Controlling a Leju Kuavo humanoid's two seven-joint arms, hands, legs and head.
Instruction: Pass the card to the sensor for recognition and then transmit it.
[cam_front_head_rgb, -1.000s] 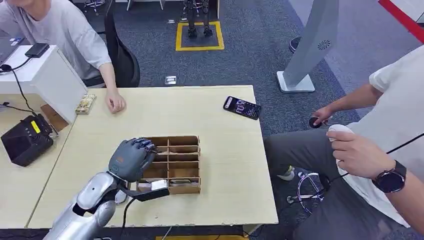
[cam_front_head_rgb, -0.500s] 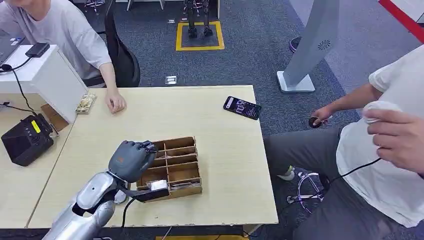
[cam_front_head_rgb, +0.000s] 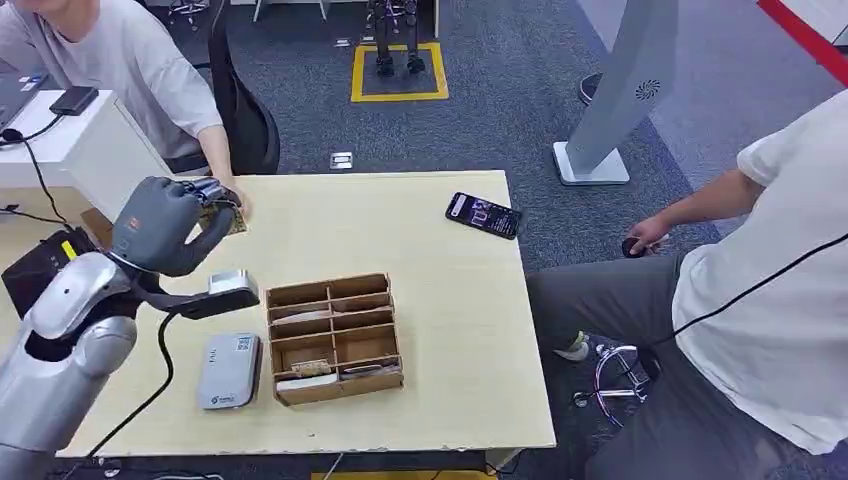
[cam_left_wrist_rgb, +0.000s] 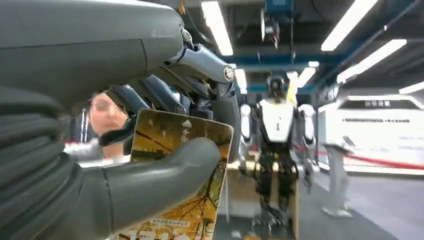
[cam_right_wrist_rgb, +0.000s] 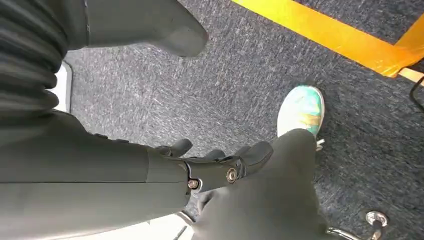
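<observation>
My left hand (cam_front_head_rgb: 165, 238) is raised over the table's far left part, pinching a card (cam_front_head_rgb: 224, 216) with a yellow autumn picture. In the left wrist view the card (cam_left_wrist_rgb: 176, 150) sits between the thick thumb (cam_left_wrist_rgb: 150, 182) and the dark fingers (cam_left_wrist_rgb: 165, 95). A flat grey card sensor (cam_front_head_rgb: 229, 370) lies on the table near the front edge, below and to the right of that hand and apart from it. My right hand (cam_right_wrist_rgb: 215, 165) hangs over the carpet with its fingers apart and nothing in it.
A wooden divider box (cam_front_head_rgb: 335, 336) holding cards stands right of the sensor. A black phone (cam_front_head_rgb: 484, 215) lies at the far right of the table (cam_front_head_rgb: 450, 330). One person's hand (cam_front_head_rgb: 236, 206) rests just behind my raised hand. Another person (cam_front_head_rgb: 770, 290) sits at the right. A black device (cam_front_head_rgb: 40, 285) sits on the left.
My left hand rose out of the wooden box and moved left and back, carrying the card, which uncovered the sensor. The box shifted slightly. The right person's hand withdrew from view.
</observation>
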